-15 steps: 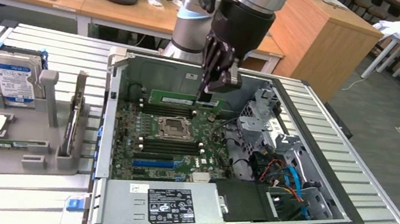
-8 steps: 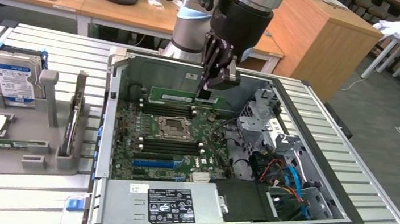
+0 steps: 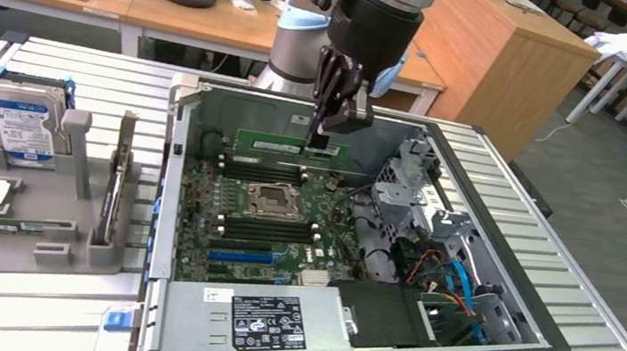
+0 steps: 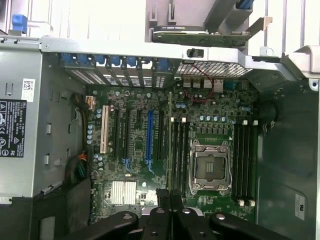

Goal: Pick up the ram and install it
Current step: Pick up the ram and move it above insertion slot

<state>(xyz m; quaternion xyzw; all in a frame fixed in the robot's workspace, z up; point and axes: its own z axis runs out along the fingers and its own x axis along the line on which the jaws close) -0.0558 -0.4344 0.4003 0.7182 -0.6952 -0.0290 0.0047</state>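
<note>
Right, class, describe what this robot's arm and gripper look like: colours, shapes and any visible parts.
The arm has a silver metal tube, a black cylindrical section above the gripper, and pale blue caps on grey joints. The gripper is black, built of angular linked bars. In the wrist view its fingers show round pivot pins. I can make out no markings.
</note>
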